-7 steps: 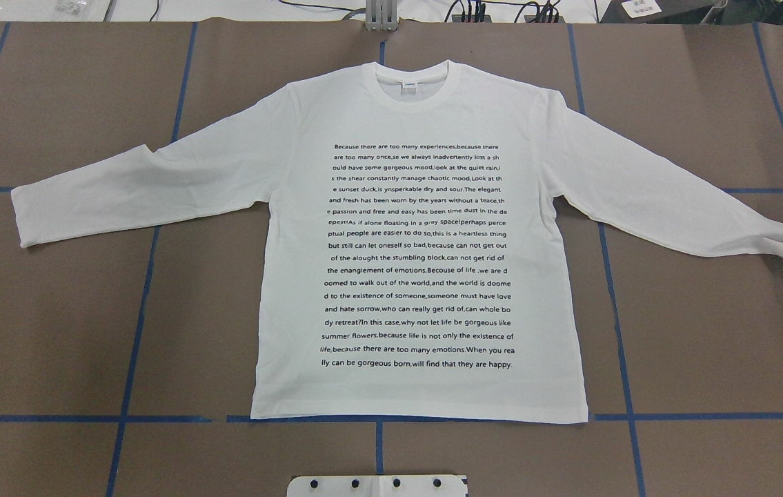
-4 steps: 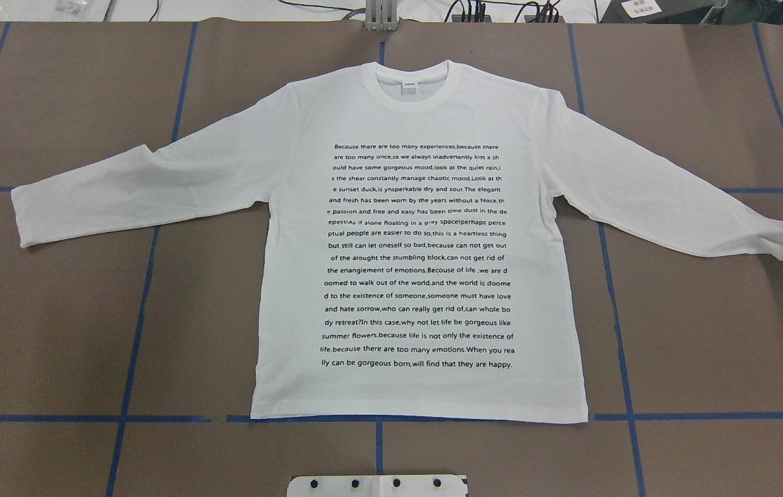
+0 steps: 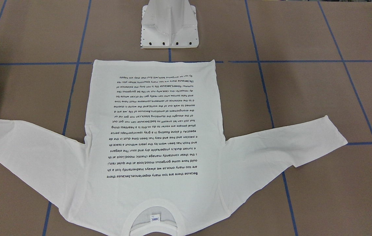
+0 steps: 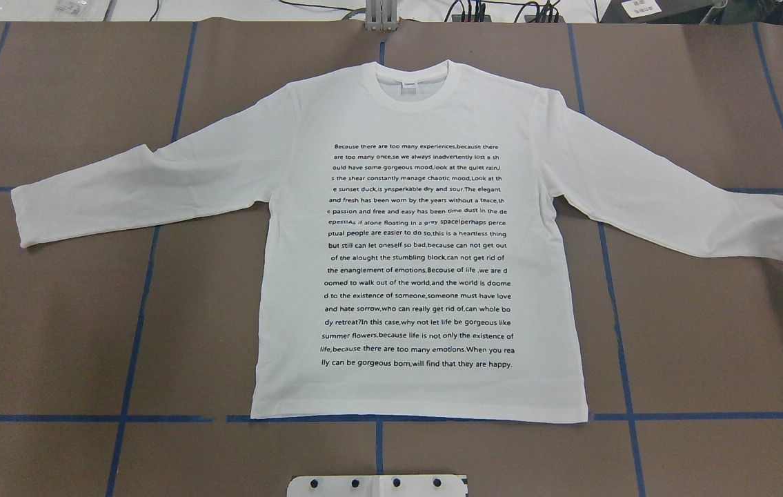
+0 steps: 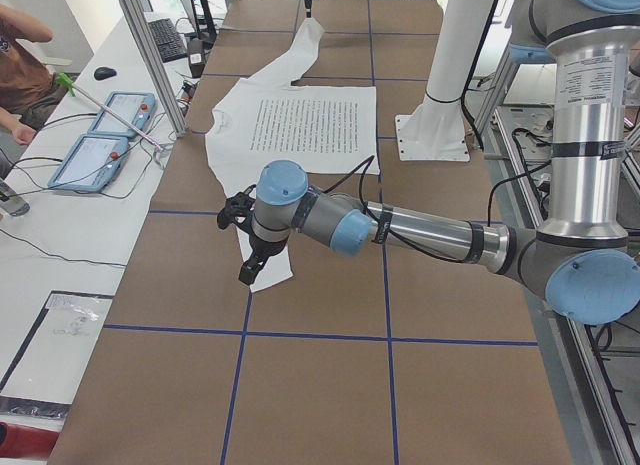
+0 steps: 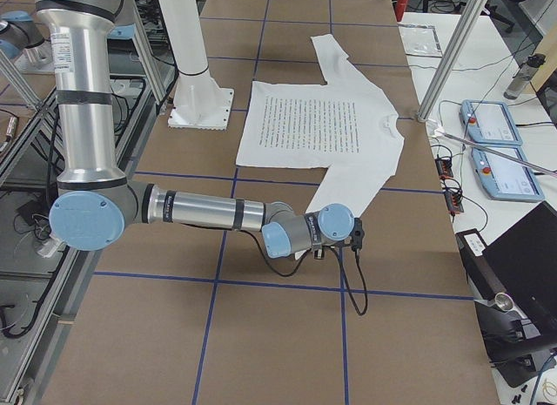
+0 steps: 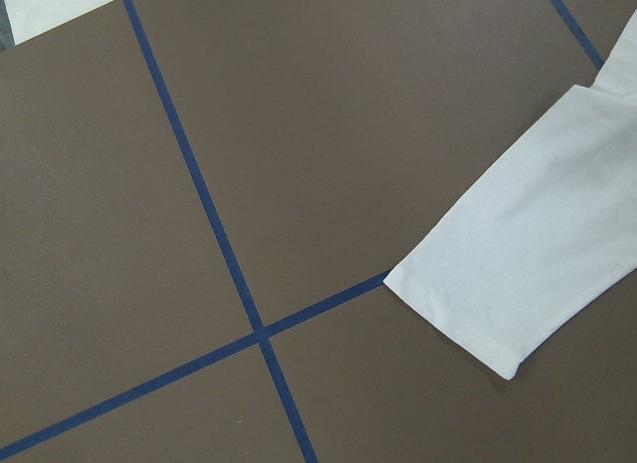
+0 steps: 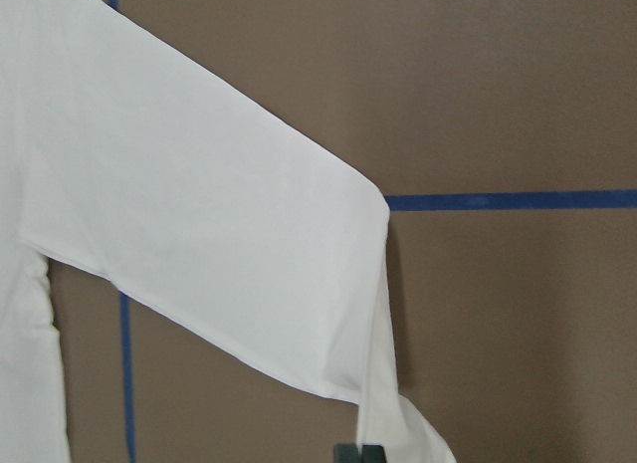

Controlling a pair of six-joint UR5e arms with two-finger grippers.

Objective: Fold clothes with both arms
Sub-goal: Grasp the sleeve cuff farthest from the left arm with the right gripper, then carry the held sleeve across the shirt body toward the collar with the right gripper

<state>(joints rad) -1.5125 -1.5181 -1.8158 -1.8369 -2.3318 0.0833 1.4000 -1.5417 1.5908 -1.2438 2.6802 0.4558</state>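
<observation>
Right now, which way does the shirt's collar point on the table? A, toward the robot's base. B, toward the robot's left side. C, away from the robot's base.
C: in the overhead view the T-shirt has its collar at the far end, while its hem lies nearest the white pedestal base.

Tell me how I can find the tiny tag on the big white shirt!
Look at the brown table with blue tape lines, where a white long-sleeved cotton T-shirt lies flat. Go above its block of small black printed text to the ribbed round collar. Inside that neck hole sits the small white neck label, the shirt's only tag.
</observation>
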